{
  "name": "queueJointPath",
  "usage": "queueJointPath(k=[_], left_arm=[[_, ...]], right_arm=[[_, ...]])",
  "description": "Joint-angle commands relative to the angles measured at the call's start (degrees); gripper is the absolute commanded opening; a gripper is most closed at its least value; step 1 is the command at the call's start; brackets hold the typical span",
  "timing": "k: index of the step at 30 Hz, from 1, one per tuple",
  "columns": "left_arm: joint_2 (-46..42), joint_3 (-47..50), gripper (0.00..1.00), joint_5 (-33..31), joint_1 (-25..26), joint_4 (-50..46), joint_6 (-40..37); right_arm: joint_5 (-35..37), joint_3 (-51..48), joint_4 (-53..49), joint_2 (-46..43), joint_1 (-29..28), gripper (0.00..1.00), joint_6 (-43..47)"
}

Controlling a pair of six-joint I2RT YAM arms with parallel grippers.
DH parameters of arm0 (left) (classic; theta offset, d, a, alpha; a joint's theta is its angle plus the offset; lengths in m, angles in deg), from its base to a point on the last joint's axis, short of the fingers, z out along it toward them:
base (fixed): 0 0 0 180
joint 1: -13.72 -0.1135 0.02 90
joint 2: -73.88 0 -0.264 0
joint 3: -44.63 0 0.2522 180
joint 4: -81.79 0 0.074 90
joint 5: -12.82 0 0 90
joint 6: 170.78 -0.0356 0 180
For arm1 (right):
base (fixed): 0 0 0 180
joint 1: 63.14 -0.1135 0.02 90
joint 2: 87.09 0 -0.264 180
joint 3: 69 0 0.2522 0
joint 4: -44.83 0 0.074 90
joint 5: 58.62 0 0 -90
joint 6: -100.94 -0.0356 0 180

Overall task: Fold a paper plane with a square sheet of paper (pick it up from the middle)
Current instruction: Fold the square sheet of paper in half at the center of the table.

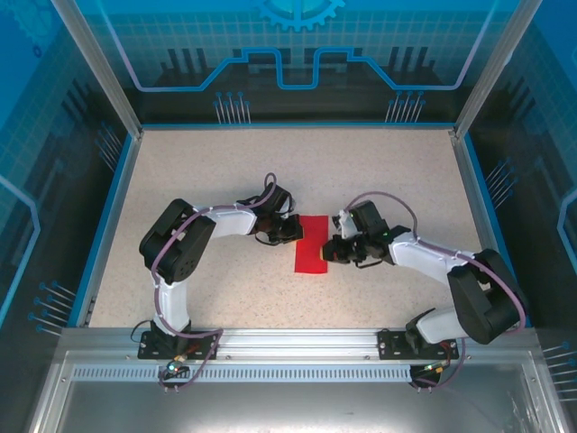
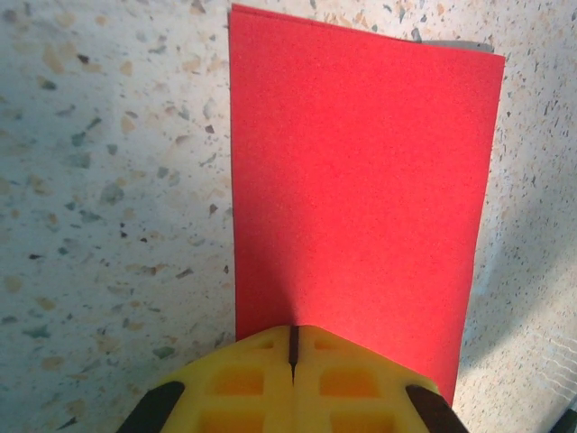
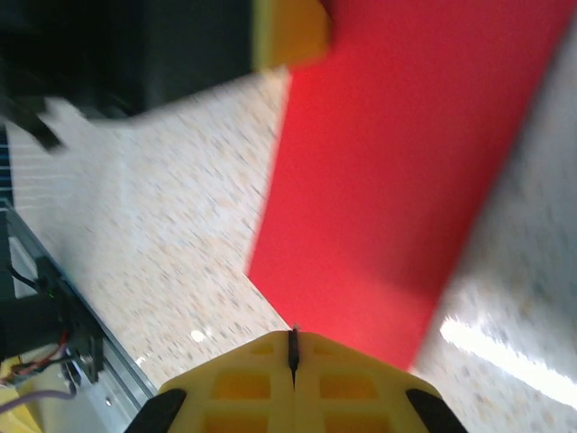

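L gripper (image 2: pixel 293 329) was fully closed, fingers together w/ nothing between them, tip over the near edge of the red sheet of paper (image 2: pixel 361 180). The sheet lay flat on the table (image 1: pixel 180 171) straight ahead of it, folded to a rectangle. R gripper (image 3: pixel 293 332) was likewise closed & empty, tip at the sheet's opposite edge.

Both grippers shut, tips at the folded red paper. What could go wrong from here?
1. The thin red paper sheet, folded to a rectangle, lies flat on the speckled table. The shut left gripper at its edge may slide it rather than crease it.
2. The right gripper sits close opposite, so the two might collide across the narrow sheet.
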Motion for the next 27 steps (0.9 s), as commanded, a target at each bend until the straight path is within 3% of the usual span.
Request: queueJointPath(k=[1,7,15,27], left_arm=[[3.52,3.11,0.0,-9.48,-0.79,-11.03,0.15],[3.52,2.35,0.0,-9.78,-0.78,-11.55,-0.13],[3.61,2.6,0.0,-9.71,-0.8,-11.85,0.0],[3.61,3.87,0.0,-11.04,-0.8,-12.0,1.23]], right_arm=[[0.77,3.19,1.89,2.57,0.86,0.05,1.95],[0.57,7.68,4.27,11.89,0.54,0.05,1.34],[-1.26,6.4,7.2,20.23,-0.31,0.04,-0.02],[-6.63,-5.2,2.16,13.21,0.2,0.04,2.15]])
